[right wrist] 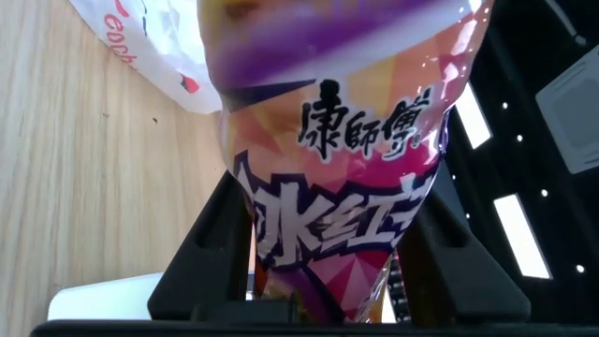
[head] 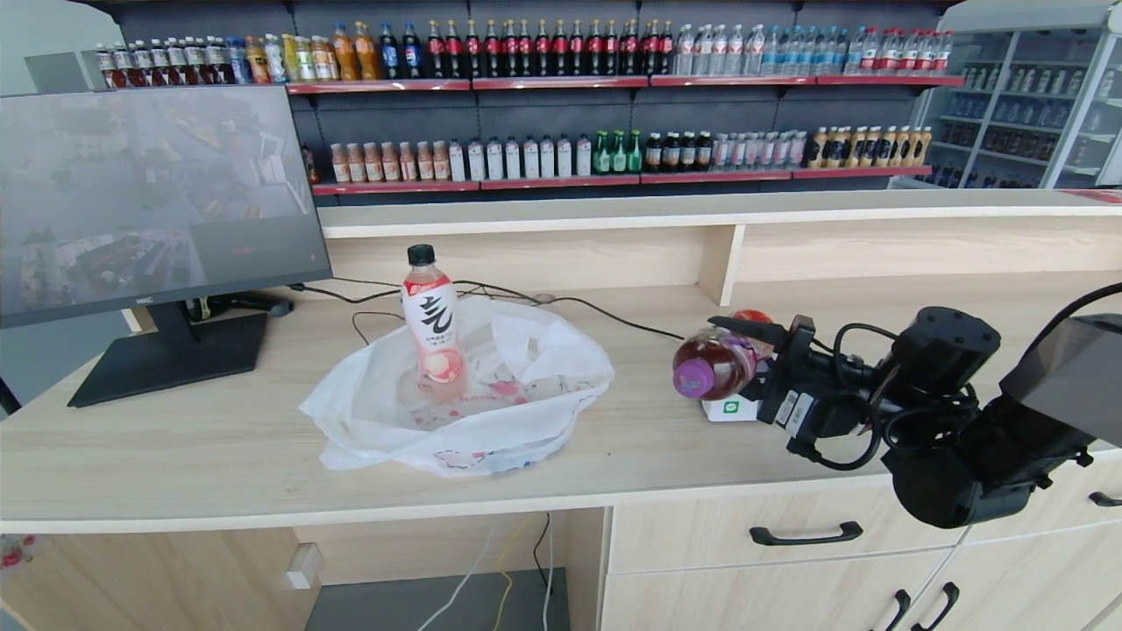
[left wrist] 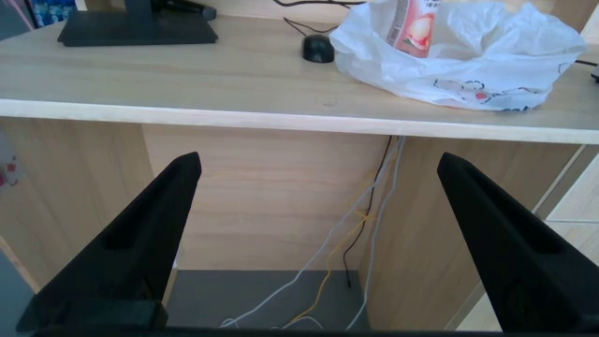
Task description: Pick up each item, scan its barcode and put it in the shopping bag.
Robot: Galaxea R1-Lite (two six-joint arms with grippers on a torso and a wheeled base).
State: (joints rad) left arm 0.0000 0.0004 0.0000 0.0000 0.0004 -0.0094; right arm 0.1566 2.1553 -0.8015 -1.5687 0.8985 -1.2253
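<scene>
Right gripper [head: 749,355] clenches a purple-capped bottle [head: 712,364] sideways, a white box [head: 727,409] just beneath; the bag [head: 491,438] lies beyond the cap. Left gripper [left wrist: 318,168] gapes, the counter [left wrist: 187,84] ahead of it.

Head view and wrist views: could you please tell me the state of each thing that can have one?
shopping bag: open, lying on the counter.
pink bottle: capped, upright inside the bag.
purple-capped bottle: capped, held on its side over the counter.
right gripper: shut on the purple-capped bottle.
left gripper: open, empty.
drawer: shut.
</scene>
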